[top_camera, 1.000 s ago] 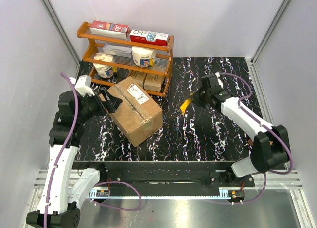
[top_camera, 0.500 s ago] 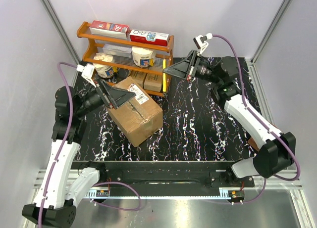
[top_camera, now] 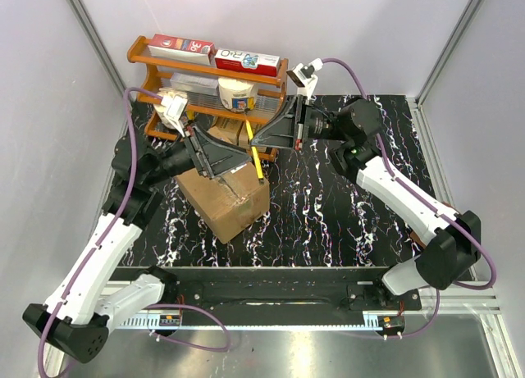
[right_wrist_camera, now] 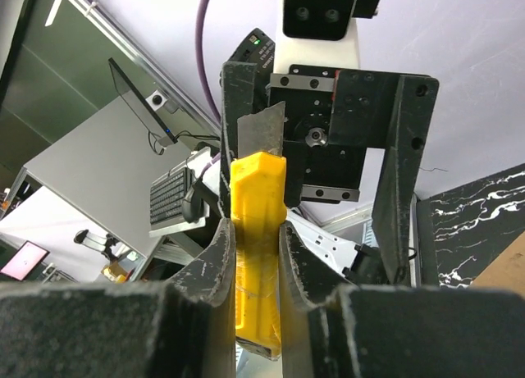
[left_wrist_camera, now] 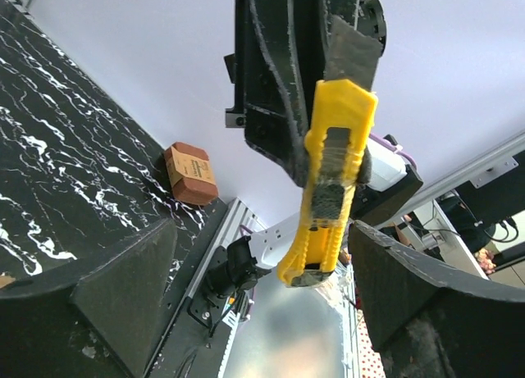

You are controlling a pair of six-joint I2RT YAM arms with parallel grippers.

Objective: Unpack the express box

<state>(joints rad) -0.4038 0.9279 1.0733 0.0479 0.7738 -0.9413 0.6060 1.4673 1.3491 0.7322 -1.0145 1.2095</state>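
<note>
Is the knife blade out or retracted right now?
Out: the grey blade protrudes from the yellow utility knife clamped in the right gripper.

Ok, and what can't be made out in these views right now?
Top external: the label of the express box is covered by the left end effector.
Right wrist: the express box shows only a tan corner, cut off by the frame edge.
Top external: the lower shelf of the wooden rack is partly hidden behind both end effectors.
</note>
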